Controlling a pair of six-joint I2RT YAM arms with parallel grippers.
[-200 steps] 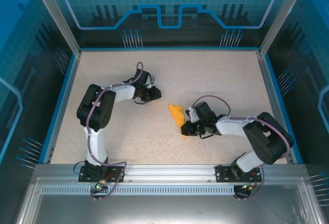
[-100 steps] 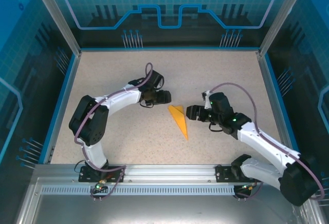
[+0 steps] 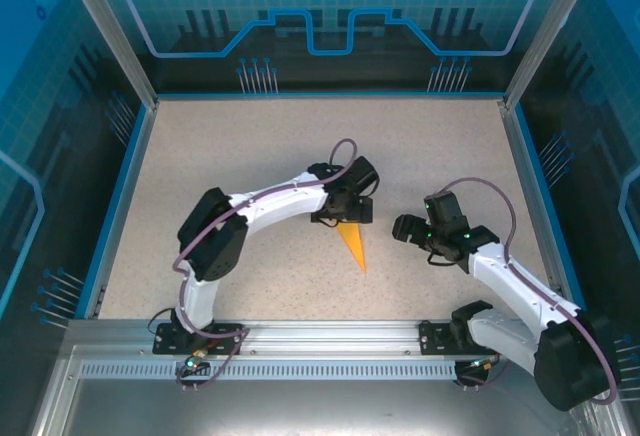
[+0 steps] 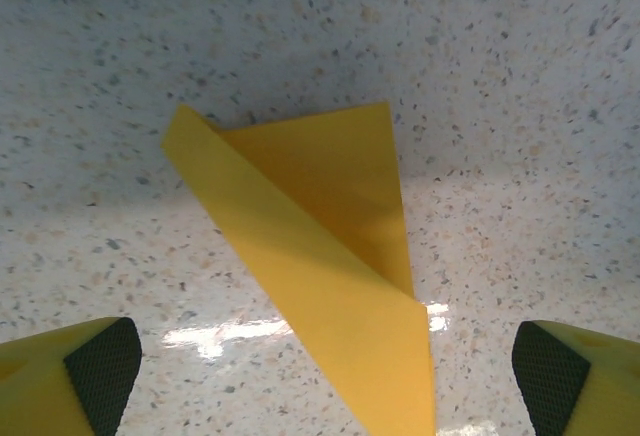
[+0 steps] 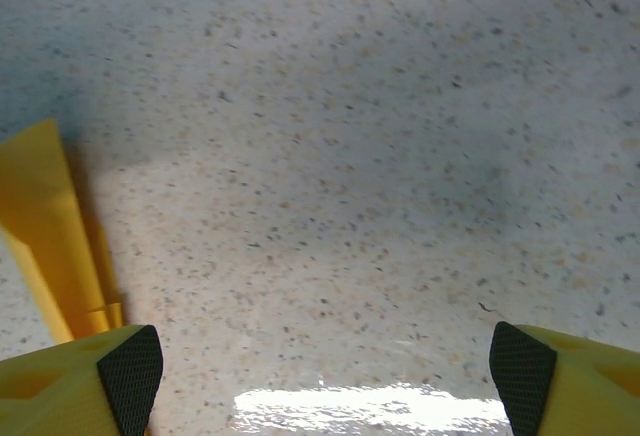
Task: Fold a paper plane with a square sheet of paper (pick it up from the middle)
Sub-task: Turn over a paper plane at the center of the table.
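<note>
The square sheet of paper lies on the table folded into a narrow orange-yellow dart, the paper plane (image 3: 355,244), its point toward the near edge. In the left wrist view the paper plane (image 4: 330,256) shows a long creased flap over a second layer and lies flat between the two wide-apart fingertips. My left gripper (image 3: 344,216) hovers over the plane's wide end, open, and in its own view the left gripper (image 4: 325,376) holds nothing. My right gripper (image 3: 399,228) is open to the right of the plane and apart from it. In its own view the right gripper (image 5: 325,366) has the plane (image 5: 50,226) at the left edge.
The speckled table (image 3: 250,136) has a blue rim and glass walls around it. An aluminium rail (image 3: 320,336) with both arm bases runs along the near edge. Bare table surrounds the plane on all sides.
Both grippers have opened. The left arm swung right until it came over the plane's wide end. The right arm let go of the plane and drew back to the right.
</note>
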